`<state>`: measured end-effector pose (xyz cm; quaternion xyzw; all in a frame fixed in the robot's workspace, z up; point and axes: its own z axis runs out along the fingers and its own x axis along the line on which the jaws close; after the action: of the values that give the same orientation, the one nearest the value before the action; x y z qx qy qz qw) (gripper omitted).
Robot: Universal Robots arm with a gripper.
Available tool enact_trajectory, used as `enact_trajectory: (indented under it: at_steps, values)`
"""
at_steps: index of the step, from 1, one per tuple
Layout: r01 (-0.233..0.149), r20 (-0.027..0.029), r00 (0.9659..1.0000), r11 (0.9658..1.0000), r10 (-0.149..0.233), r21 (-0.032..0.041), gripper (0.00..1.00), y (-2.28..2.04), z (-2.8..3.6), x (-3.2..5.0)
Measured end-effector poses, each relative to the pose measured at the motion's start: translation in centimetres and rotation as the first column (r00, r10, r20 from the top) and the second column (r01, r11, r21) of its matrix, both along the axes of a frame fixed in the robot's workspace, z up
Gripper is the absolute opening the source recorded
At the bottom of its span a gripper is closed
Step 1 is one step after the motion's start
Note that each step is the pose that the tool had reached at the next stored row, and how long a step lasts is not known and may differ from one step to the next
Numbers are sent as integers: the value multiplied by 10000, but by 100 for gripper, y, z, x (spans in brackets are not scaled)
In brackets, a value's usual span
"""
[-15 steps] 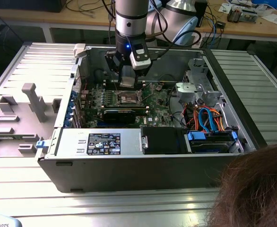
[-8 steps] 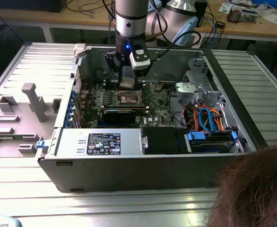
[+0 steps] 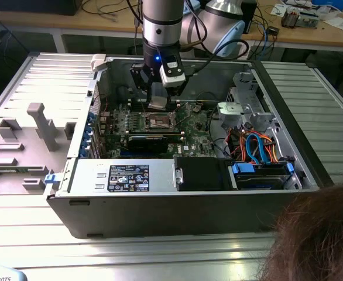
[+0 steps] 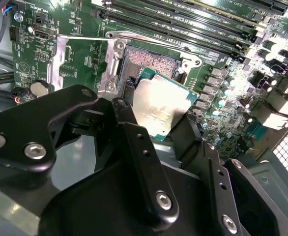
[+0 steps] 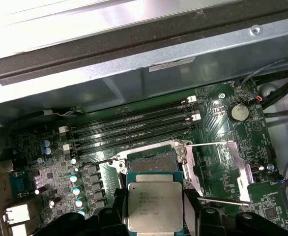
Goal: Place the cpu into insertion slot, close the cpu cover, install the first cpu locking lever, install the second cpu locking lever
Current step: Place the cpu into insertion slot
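In the exterior view, the arm's black end effector [image 3: 158, 93] hangs inside an open grey metal computer case [image 3: 177, 216]. It pinches the small, flat, silver-grey square cpu [image 3: 158, 103] just above the square, brownish-centred insertion slot [image 3: 160, 121] on the green motherboard [image 3: 195, 126]. The case lies on a ribbed metal bench [image 3: 160, 257]. Wooden tables [image 3: 312, 35] strewn with cables stand far behind. A person's dark hair [image 3: 323, 234] cuts off the near corner at the exterior view's right.

The second wrist view adds the black fingers [image 4: 129, 118] clamped on opposite edges of the cpu [image 4: 158, 108]. The insertion slot [image 4: 151, 61] is bare, and the thin silver cpu cover [image 4: 59, 54] is swung open beside it.

The first wrist view looks down on the cpu [image 5: 154, 206], which overlaps the near edge of the insertion slot [image 5: 151, 160]. Long black memory slots [image 5: 134, 125] and a round silver coin cell [image 5: 239, 112] lie farther off. Whether chip and socket touch cannot be told here.
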<state>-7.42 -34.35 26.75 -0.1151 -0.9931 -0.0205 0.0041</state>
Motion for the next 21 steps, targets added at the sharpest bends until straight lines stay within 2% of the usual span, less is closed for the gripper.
enact_trajectory:
  at_steps: [10, 21]
  values:
    - [348, 1, 9994, 9994, -348, -80, 54, 0, -17, 0]
    - [605, 4, 9982, 9981, -605, -135, 54, 0, -31, 0]
